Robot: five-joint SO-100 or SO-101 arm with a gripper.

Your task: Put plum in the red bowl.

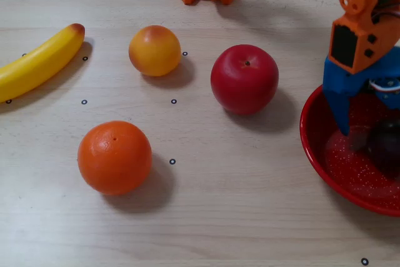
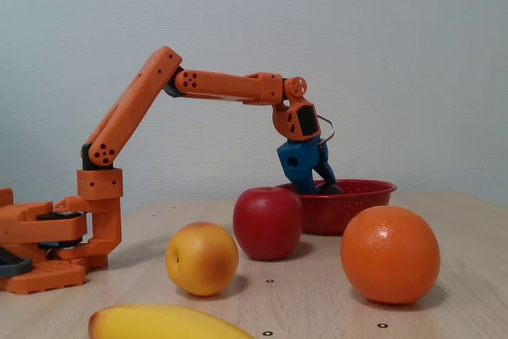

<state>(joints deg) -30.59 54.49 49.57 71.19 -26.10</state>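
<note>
the plum [image 1: 382, 146] is sitting inside the red bowl [image 1: 331, 176], at the overhead view's right edge; the gripper [image 1: 369, 130] is hanging released over it, fingers spread.

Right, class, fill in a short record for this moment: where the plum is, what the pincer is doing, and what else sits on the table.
plum: small dark purple plum lying inside the bowl
bowl: large glossy red speckled bowl, at the right edge in the overhead view
pincer: blue pincer open, tips down in the bowl, plum lying loose between them
other fruit: red apple, orange, yellow-orange peach, yellow banana
surface: pale wooden table
</note>
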